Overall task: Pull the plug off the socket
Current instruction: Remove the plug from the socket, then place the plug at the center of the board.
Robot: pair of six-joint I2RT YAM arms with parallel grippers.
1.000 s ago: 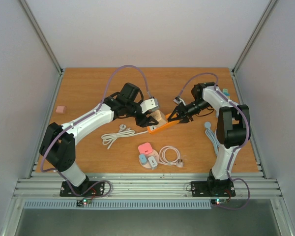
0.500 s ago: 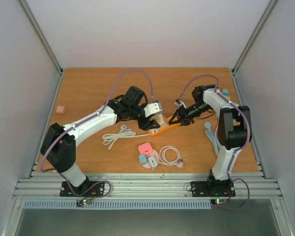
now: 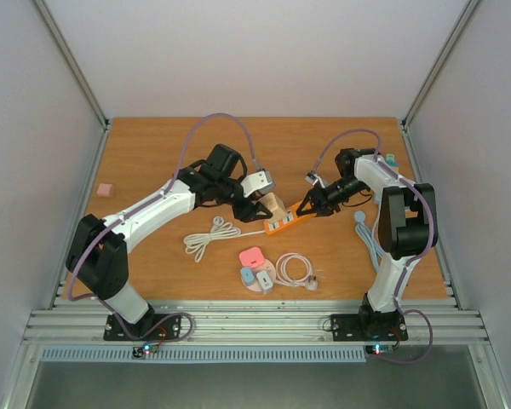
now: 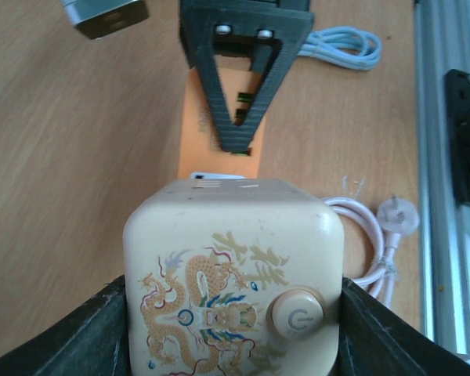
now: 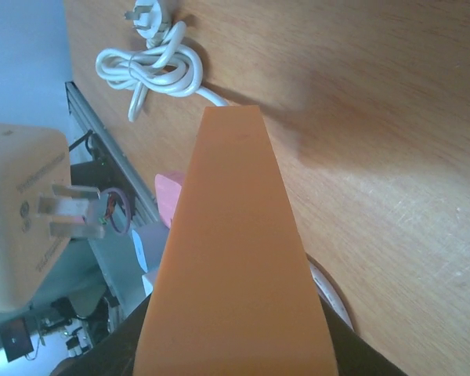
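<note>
The pull itself looks done. The left gripper (image 3: 259,206) is clamped on the cream cube plug (image 4: 233,258), a dragon-printed block with a round power button, with a dark finger (image 4: 94,333) pressed to each side of it. In the right wrist view the plug's metal prongs (image 5: 66,213) stand bare in the air, apart from the orange power strip (image 5: 235,258), so the plug appears to be out of its socket and lifted just above the strip's left end. The right gripper (image 3: 310,207) is closed on the strip's opposite end and holds it up above the table (image 3: 153,153). The left wrist view shows one of its black triangular fingers (image 4: 239,94) lying across the strip's face. The strip's white lead (image 3: 209,237) lies bundled on the wood just beyond the strip's left end, toward the arm bases. The step in hand is therefore judged to be the tail of the extraction. The next move probably calls for the left arm to carry the plug farther from the strip and set it down on bare wood clear of the strip's lead. The right arm should hold the strip until then.
</note>
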